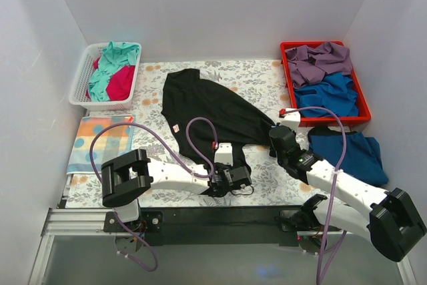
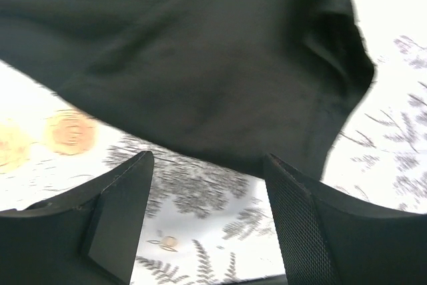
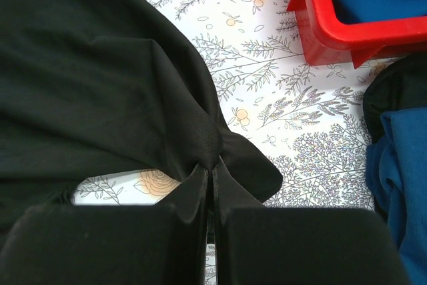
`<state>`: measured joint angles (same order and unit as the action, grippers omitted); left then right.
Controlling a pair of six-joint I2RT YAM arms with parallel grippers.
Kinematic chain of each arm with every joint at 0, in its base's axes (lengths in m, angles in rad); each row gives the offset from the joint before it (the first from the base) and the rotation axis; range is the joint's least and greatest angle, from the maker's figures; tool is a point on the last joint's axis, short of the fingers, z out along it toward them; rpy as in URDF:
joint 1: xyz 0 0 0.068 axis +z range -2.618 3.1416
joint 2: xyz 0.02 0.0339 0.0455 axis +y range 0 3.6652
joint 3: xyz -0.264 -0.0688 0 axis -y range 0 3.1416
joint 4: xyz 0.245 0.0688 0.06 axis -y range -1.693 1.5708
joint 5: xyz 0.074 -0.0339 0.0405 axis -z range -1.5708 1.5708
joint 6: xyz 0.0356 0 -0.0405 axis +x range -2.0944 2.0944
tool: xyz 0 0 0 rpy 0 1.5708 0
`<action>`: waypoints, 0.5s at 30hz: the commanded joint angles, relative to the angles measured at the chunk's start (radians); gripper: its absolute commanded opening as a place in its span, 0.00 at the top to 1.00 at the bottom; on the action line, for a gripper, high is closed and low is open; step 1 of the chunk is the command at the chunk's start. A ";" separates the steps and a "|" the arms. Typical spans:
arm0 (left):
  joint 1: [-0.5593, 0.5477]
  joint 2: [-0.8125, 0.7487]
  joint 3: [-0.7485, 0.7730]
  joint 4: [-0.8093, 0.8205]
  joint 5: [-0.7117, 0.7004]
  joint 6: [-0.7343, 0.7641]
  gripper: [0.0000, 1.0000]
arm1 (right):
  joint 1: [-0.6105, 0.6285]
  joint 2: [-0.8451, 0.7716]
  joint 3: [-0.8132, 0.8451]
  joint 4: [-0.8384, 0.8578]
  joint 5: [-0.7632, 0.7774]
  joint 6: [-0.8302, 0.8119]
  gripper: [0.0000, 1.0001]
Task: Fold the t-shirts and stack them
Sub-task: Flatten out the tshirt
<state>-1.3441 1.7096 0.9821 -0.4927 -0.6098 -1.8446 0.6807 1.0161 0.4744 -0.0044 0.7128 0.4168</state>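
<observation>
The large black t-shirt lies crumpled on the floral table sheet, with its small pale label near its left edge. My right gripper is shut on a fold at the shirt's right edge; in the right wrist view its jaws pinch the black cloth. My left gripper is open and empty just below the shirt's near hem. In the left wrist view it stands over bare sheet, with the black cloth just ahead. A dark blue t-shirt lies at the right and also shows in the right wrist view.
A red bin at the back right holds purple and blue shirts; its corner shows in the right wrist view. A white basket at the back left holds teal and magenta shirts. A pale dotted cloth lies at the left.
</observation>
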 commanded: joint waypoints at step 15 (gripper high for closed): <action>0.287 -0.191 -0.238 -0.032 -0.033 -0.052 0.34 | -0.004 -0.036 -0.023 0.015 -0.004 0.027 0.99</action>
<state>-1.1236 1.5372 0.7811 -0.4965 -0.6586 -1.9259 0.6807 1.0012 0.4599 -0.0055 0.7017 0.4210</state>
